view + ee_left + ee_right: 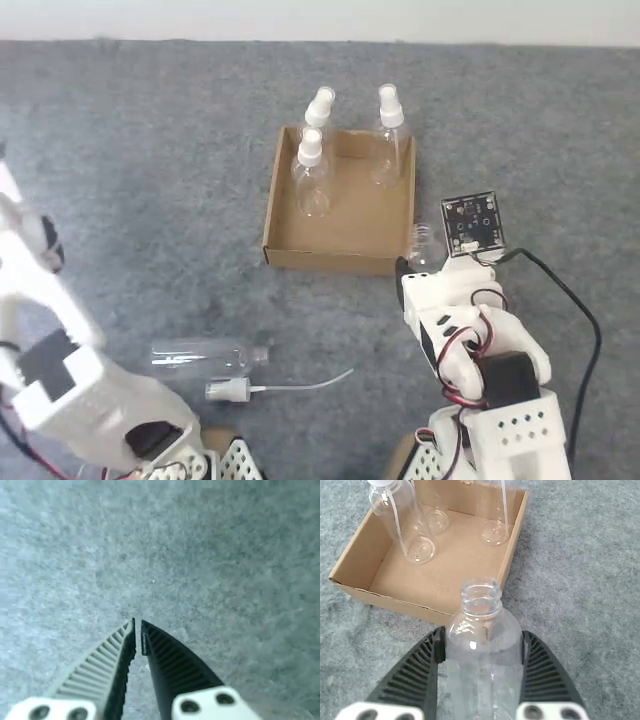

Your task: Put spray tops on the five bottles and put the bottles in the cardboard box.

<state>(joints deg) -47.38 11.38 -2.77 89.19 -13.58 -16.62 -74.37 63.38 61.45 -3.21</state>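
Note:
My right gripper [482,640] is shut on an upright clear bottle [481,625] with an open neck and no spray top, held just outside the near right corner of the cardboard box [380,591]. From above, this bottle [420,243] pokes out ahead of the right gripper [412,268]. Three bottles with white spray tops [312,172] [320,106] [388,138] stand in the box [340,255]. Another topless bottle [205,355] lies on the carpet beside a loose spray top [232,390] with a long tube. My left gripper [137,626] is shut and empty, over bare carpet.
Grey carpet covers the whole table. The left arm [60,340] fills the near left corner, close to the lying bottle. The right arm's body [490,390] and a black cable [580,310] occupy the near right. The near half of the box floor [445,565] is bare.

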